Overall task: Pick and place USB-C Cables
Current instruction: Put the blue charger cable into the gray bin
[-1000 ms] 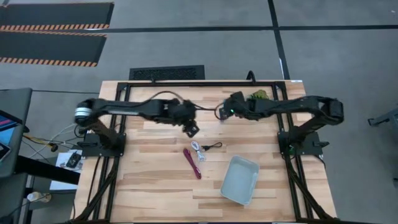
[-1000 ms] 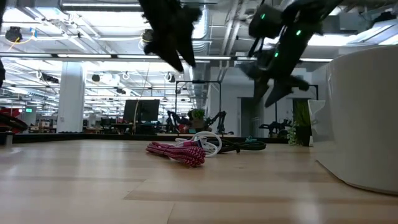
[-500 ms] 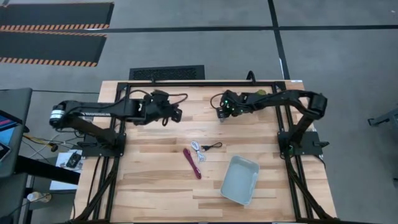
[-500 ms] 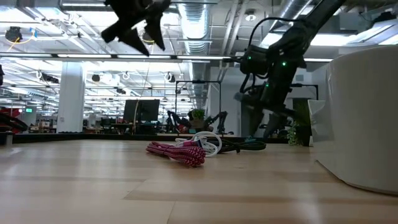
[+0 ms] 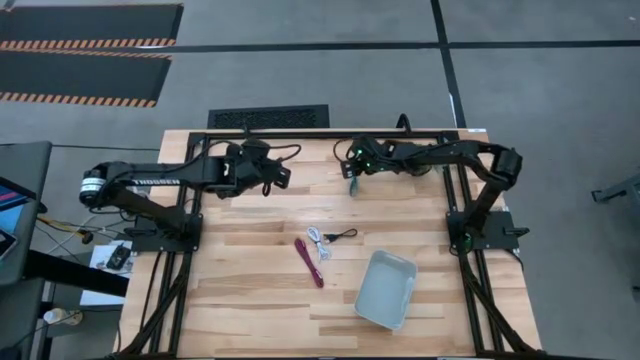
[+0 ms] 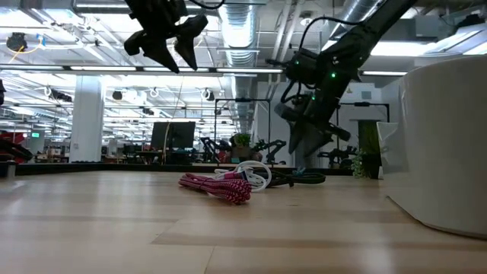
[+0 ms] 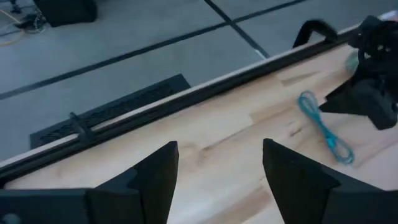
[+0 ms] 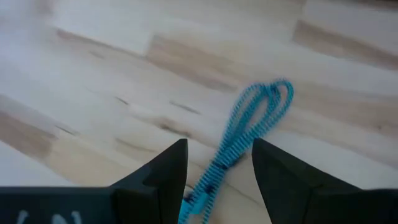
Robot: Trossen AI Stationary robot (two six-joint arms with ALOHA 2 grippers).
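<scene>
The teal cable (image 5: 352,187) lies on the wood near the table's far edge, a slim bundle with a loop (image 8: 270,99) at one end. My right gripper (image 8: 217,149) hovers open just above it, one finger on either side of its other end, apart from it; the low view shows the gripper (image 6: 300,144) off the table. The dark red (image 5: 309,263), white (image 5: 318,241) and black (image 5: 343,235) cables lie together mid-table. My left gripper (image 5: 280,175) is open, held high toward the far left (image 6: 171,49); its wrist view shows the teal cable (image 7: 323,127).
The pale blue tray (image 5: 386,290) sits toward the near right, and its wall (image 6: 445,144) fills the right of the low view. Black frame rails (image 5: 300,133) run along the table's far edge behind both grippers. Bare wood lies between the cable pile and the left arm.
My left gripper drew back from above the cable pile toward the far left edge and rose. My right gripper moved down and a little toward the left and far edge, ending low over the teal cable. The cables stayed where they were.
</scene>
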